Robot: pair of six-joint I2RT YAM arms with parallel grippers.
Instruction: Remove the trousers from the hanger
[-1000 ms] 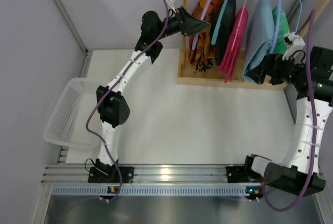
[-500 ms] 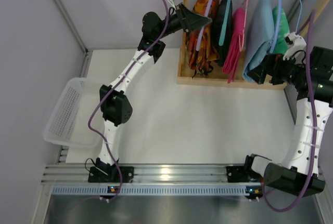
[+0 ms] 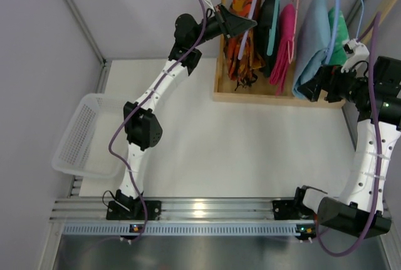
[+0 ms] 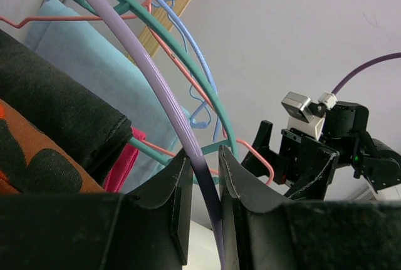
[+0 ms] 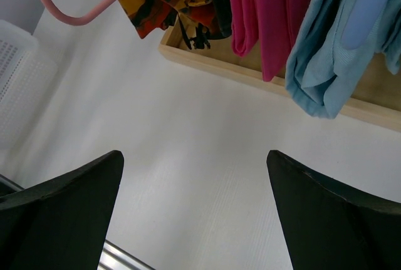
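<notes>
The trousers, orange with dark and yellow blotches and dark drawstrings, hang leftmost on the rack from the lilac hanger. My left gripper is raised to the rack's left end. In the left wrist view its jaws are closed narrowly around the lilac hanger, whose bar runs between them; the trousers show at the lower left. My right gripper hovers at the rack's right end, open, and in the right wrist view holds nothing, with the trousers far up left.
A wooden rack base holds a black garment, a pink one, a light blue one and a green one. Teal hanger crosses behind the lilac one. A white basket sits at the left.
My left gripper's jaws have closed from wide open around the lilac hanger and shifted slightly toward the rack. The hanging clothes swayed a little. The right arm stayed still.
</notes>
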